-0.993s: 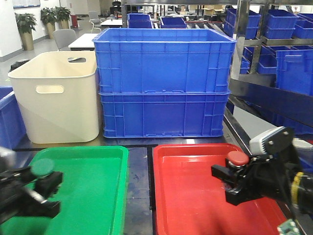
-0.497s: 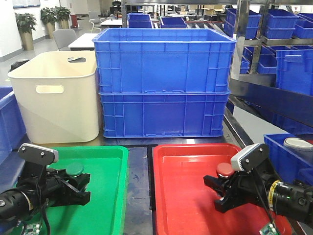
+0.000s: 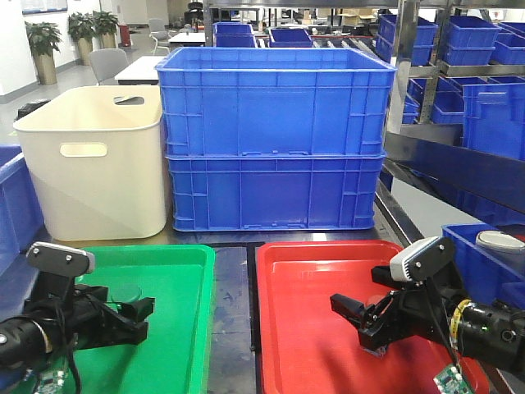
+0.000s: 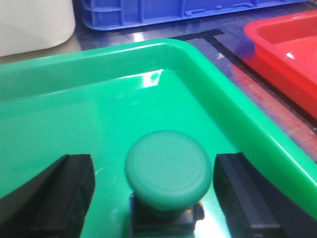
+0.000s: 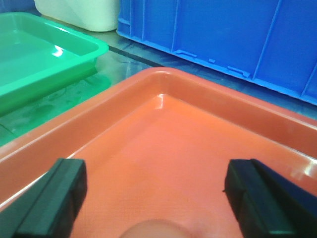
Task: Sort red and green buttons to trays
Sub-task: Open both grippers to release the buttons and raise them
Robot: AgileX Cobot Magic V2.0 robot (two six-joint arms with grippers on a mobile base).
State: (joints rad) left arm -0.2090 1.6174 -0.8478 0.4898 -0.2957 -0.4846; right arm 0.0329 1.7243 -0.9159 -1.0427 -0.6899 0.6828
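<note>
From the front view, the left gripper [image 3: 131, 316] sits low over the green tray [image 3: 176, 345]. Its two black fingers are spread wide, and the green button [image 3: 125, 293] stands between them, not pinched. The right gripper [image 3: 361, 320] sits low over the red tray [image 3: 312, 328], with its fingers spread wide too. I cannot make out the red button from here. Behind both trays are a cream tub [image 3: 94, 164] and two stacked blue crates [image 3: 275, 139].

In the left wrist view, the green button [image 4: 167, 169] stands on the green tray [image 4: 223, 99] floor, right in the middle between the two fingers [image 4: 47, 191]. There is a gap on each side of the cap, so nothing squeezes it. Its dark base shows under the cap.

In the right wrist view, the fingers [image 5: 49, 196] are far apart over the red tray [image 5: 198, 134]. A round reddish cap, the red button [image 5: 153, 230], peeks in at the bottom edge between them, blurred, touching neither finger.
</note>
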